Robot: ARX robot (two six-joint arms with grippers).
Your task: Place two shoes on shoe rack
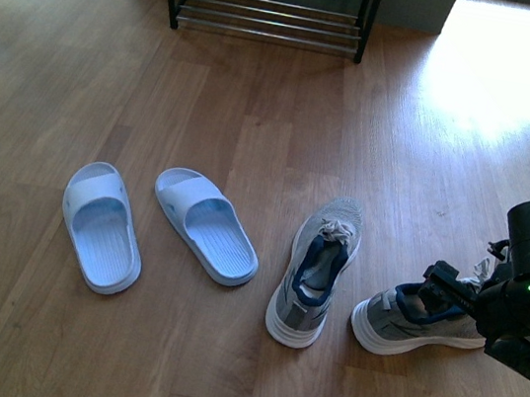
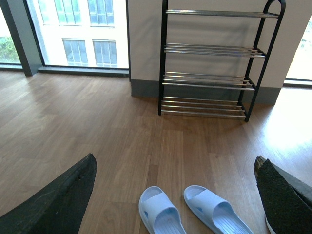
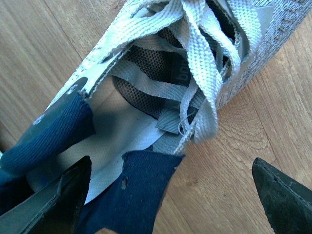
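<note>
- At the lower right of the front view, the right hand (image 1: 478, 295) hangs spread wide over one grey sneaker (image 1: 416, 323) on the floor, gripping nothing.
- The step looks like grasping the first shoe.
- Next it should close on the collar, lift, and carry to the shoe rack (image 1: 269, 4) at top centre.
- The left hand (image 2: 173, 192) is wide and empty.
- Count: two sneakers, with the second sneaker (image 1: 317, 271) at centre; two sandals, a pale blue slide (image 1: 101, 229) and its mate (image 1: 206, 225); one rack.
</note>
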